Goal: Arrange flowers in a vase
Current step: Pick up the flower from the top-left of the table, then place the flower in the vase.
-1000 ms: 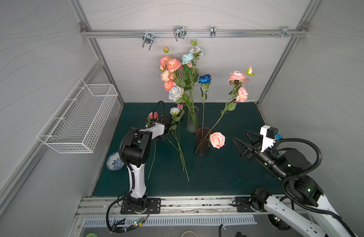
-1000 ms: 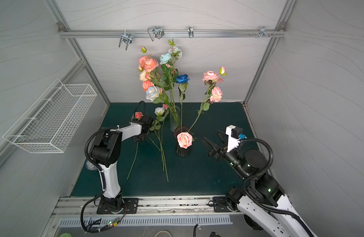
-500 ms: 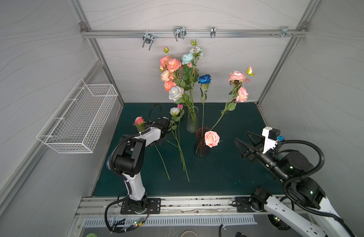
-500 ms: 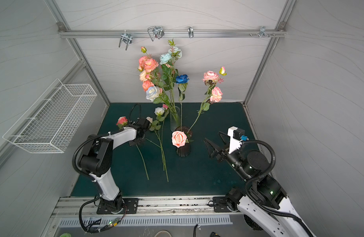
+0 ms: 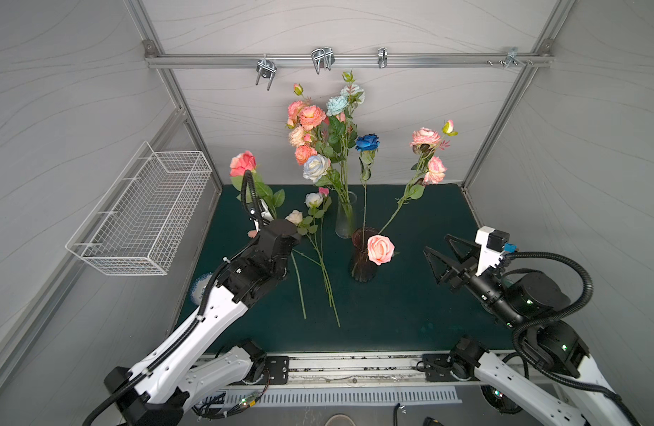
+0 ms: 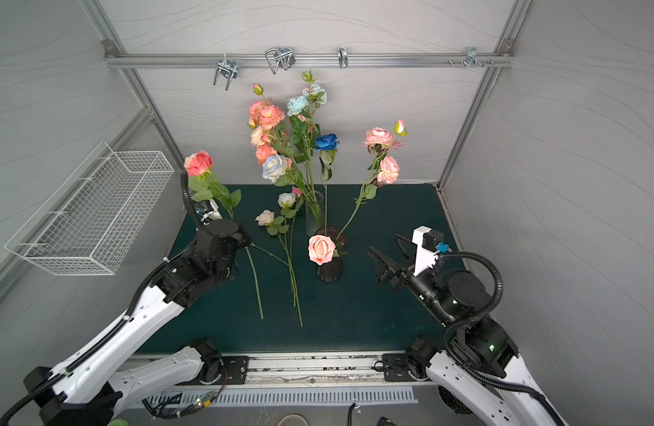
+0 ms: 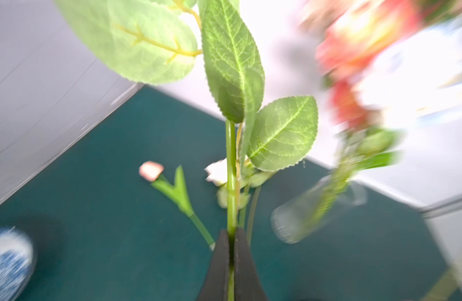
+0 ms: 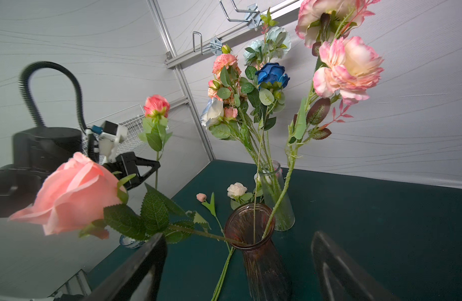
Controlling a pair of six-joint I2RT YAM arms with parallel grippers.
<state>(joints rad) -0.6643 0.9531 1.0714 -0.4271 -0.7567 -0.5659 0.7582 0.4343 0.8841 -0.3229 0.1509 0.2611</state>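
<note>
My left gripper (image 7: 231, 234) is shut on the green stem of a pink-red rose (image 5: 242, 164), which it holds upright above the left side of the mat. A dark ribbed vase (image 5: 364, 258) at mid-mat holds a leaning pink rose (image 5: 380, 249), a deep blue rose (image 5: 367, 142) and a pink peony spray (image 5: 425, 138). Behind it a clear glass vase (image 5: 345, 221) holds a mixed bunch (image 5: 310, 118). Cream and white roses (image 5: 294, 217) lie on the mat between them and the left arm. My right gripper (image 5: 436, 243) stands open to the right of the dark vase, holding nothing.
A white wire basket (image 5: 144, 210) hangs on the left wall. A blue-and-white dish (image 5: 200, 287) sits at the mat's left edge under my left arm. A small pink bud (image 7: 151, 170) lies loose on the mat. A rail with metal hooks (image 5: 322, 59) crosses the back wall.
My left gripper has shut on the pink-red rose's stem and lifted it off the mat to stand upright, bloom rising up and leftward. The right arm has barely moved.
</note>
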